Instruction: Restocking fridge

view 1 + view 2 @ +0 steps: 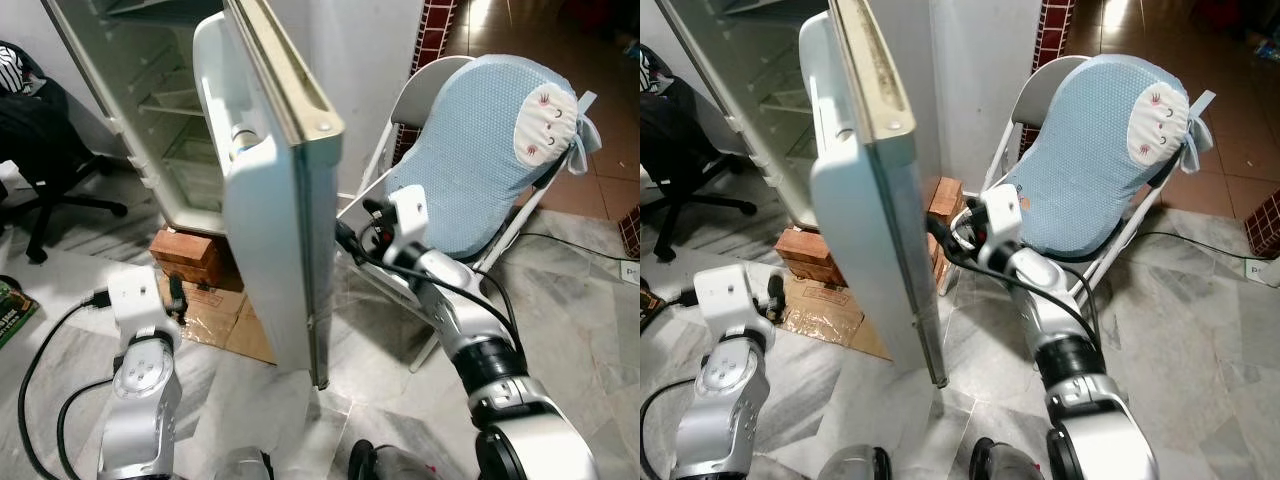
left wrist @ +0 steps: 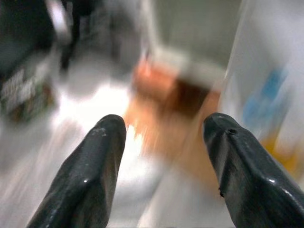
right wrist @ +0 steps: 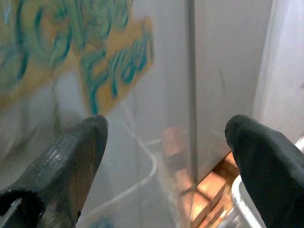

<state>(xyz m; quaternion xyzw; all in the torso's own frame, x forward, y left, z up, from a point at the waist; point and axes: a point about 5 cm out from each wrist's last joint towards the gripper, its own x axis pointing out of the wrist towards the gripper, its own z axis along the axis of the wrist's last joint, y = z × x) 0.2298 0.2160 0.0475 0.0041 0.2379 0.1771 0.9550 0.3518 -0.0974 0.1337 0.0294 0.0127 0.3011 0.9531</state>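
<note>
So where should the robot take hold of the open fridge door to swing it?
Probably the fridge door is best gripped on its free vertical edge, near the corner facing the robot, from the outer face, where the right gripper sits with open fingers. The edge is thin, upright and unobstructed; the inner side carries shelves.

Even indoor light, glare on the glossy grey marble floor (image 1: 590, 330); head views sharp (left wrist view heavily motion-blurred).

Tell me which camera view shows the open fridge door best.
The left eye view: the fridge door shows its top edge, inner shelf and free side edge. The right eye view shows it edge-on. The right wrist view sees its outer face close up; the left wrist view, a blurred strip.
</note>
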